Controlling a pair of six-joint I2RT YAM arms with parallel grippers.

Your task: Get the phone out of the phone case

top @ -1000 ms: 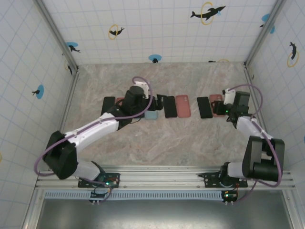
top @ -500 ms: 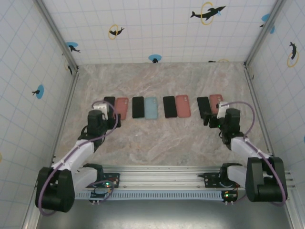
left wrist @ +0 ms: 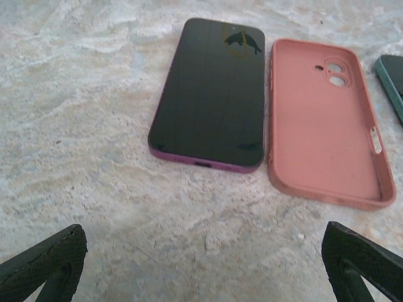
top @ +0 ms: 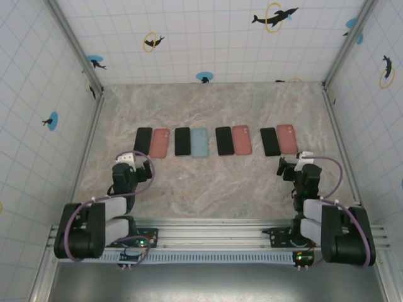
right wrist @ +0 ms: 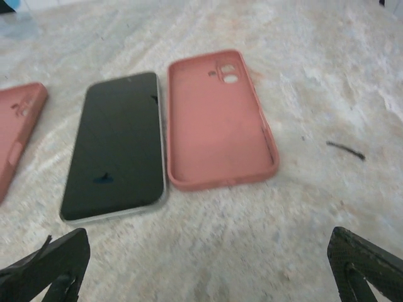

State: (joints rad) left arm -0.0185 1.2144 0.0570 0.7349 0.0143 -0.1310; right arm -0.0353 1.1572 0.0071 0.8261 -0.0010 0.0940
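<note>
Several black phones lie bare in a row across the table, each with an empty case to its right. In the left wrist view a purple-edged phone (left wrist: 211,94) lies screen up beside an empty pink case (left wrist: 321,126). The right wrist view shows a silver-edged phone (right wrist: 119,145) beside an empty pink case (right wrist: 217,119). My left gripper (top: 132,158) (left wrist: 204,258) stands open, short of the leftmost pair (top: 143,139). My right gripper (top: 293,163) (right wrist: 204,261) is open too, short of the rightmost pair (top: 270,141). Neither holds anything.
A light-blue case (top: 199,143) and another pink case (top: 242,139) lie mid-row with their phones. A teal edge (left wrist: 393,78) shows at the right of the left wrist view. A thin dark scrap (right wrist: 345,151) lies on the marble. Tiled walls enclose the table.
Both arms have drawn back toward their bases, the left one from the middle of the row. The right gripper has opened and left the rightmost phone and case on the table.
</note>
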